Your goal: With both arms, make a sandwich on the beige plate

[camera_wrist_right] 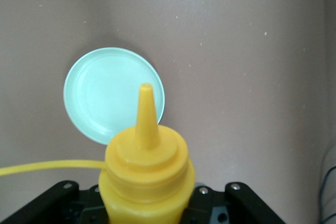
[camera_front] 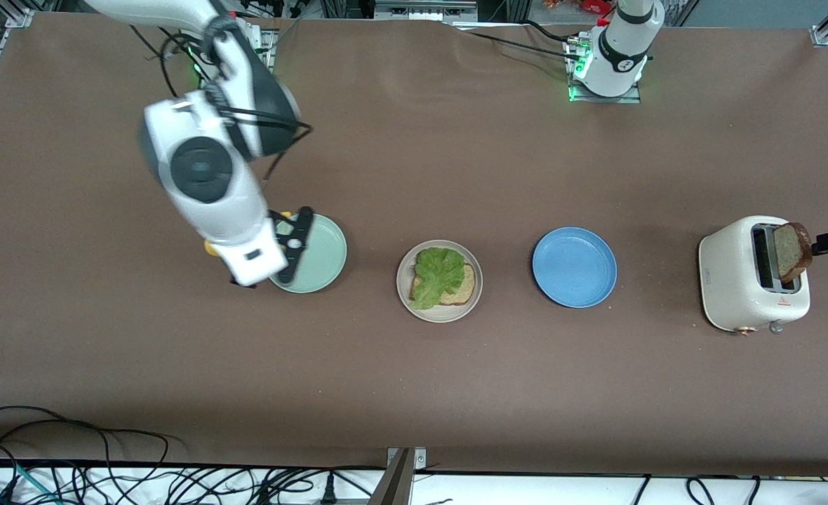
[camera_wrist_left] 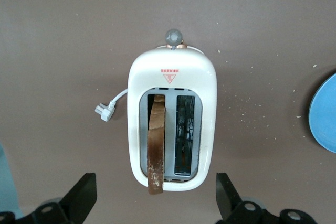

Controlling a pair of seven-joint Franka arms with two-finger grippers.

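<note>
Nearest the camera sits our beige plate (camera_front: 439, 308), holding one bread slice (camera_front: 460, 287) under a lettuce leaf (camera_front: 436, 274).

Our right gripper (camera_wrist_right: 147, 203), over the mint-green plate (camera_front: 326, 263), is clenched on a yellow squeeze bottle (camera_wrist_right: 146, 177). If that grip slips or squeezes too hard on the way over, we could dribble sauce on the table.

Our left gripper (camera_wrist_left: 152, 195) hangs released above the toaster (camera_front: 733, 280). A tilted second slice (camera_wrist_left: 156, 145) stands in one slot and could snag or crumble if pinched badly.

We count three plates, counting the blue plate (camera_front: 574, 266), two slices, one leaf, one bottle and one toaster.
</note>
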